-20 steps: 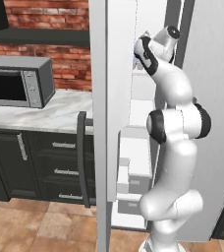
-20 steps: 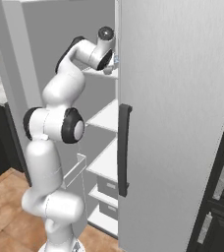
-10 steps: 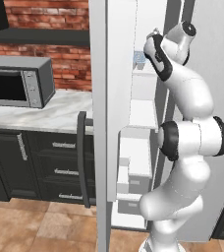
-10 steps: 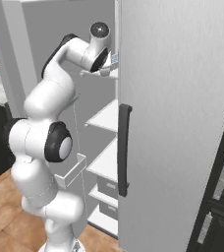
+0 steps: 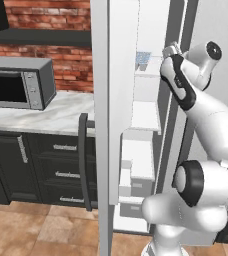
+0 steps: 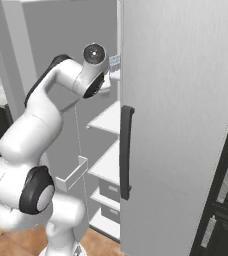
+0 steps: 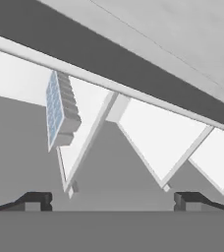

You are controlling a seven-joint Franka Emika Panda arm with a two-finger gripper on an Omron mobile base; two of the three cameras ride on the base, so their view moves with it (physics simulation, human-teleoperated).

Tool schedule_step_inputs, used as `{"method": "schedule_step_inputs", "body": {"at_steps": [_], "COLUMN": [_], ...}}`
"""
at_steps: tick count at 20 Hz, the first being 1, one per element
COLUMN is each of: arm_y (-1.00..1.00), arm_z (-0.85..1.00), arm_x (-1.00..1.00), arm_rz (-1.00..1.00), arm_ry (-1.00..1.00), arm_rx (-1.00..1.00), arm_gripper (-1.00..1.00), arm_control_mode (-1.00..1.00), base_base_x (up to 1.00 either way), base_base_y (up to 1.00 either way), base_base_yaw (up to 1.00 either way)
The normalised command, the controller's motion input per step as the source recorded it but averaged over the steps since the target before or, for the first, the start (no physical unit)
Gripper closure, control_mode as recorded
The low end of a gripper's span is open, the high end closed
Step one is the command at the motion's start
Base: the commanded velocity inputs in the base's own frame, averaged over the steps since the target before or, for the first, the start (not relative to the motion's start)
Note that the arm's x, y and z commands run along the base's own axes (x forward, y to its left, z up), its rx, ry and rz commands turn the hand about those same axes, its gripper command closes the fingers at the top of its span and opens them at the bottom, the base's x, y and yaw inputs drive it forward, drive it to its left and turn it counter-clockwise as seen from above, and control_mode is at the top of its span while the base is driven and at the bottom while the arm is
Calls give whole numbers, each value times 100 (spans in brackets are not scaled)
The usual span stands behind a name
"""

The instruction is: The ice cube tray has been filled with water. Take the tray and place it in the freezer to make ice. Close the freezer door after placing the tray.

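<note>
The ice cube tray point(image 5: 143, 57) lies on an upper white shelf inside the freezer point(image 5: 145, 112), its pale blue water cells showing. In the right base view the ice cube tray point(image 6: 114, 60) peeks out beside the closed door's edge. The hand view rolls it on its side as the ice cube tray point(image 7: 60, 109), lying on the shelf point(image 7: 87, 115). My gripper point(image 7: 111, 201) stands open, nothing between its fingertips point(image 7: 35, 199), a short way back from the tray. From the left base my gripper point(image 5: 169, 50) hovers just right of the tray. The freezer door point(image 5: 111, 100) stands wide open.
The open door's dark bar handle point(image 5: 84, 160) faces the counter point(image 5: 46, 117) with a microwave point(image 5: 18, 82). The plain grey door point(image 6: 186, 125) is closed at the right, close beside my arm. Lower shelves and drawers point(image 5: 136, 175) fill the compartment. A door bin point(image 6: 71, 172) juts from the open door.
The jaws have widened and let go of the tray, which stays on the upper shelf. My hand has drawn back out of the compartment, and the elbow has swung outward.
</note>
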Motion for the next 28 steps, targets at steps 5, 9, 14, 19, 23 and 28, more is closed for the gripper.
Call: {"method": "schedule_step_inputs", "body": {"at_steps": [5, 9, 14, 19, 23, 28], "arm_y": [-44, -6, 2, 0, 0, 0], "arm_z": [0, 0, 0, 0, 0, 0], "arm_x": [-94, -70, -43, 0, 0, 0], "arm_rz": [3, 10, 9, 0, 0, 0], "arm_ry": [0, 0, 5, 0, 0, 0], "arm_rx": [0, -1, -4, 0, 0, 0], "arm_gripper": [-100, -100, -100, -100, -100, -100], "arm_control_mode": [-100, -100, -100, 100, 100, 100], "base_base_x": [0, 0, 0, -51, -56, -29], "base_base_y": [0, 0, 0, 3, 8, 16], "base_base_yaw": [0, 0, 0, 0, -10, -20]}}
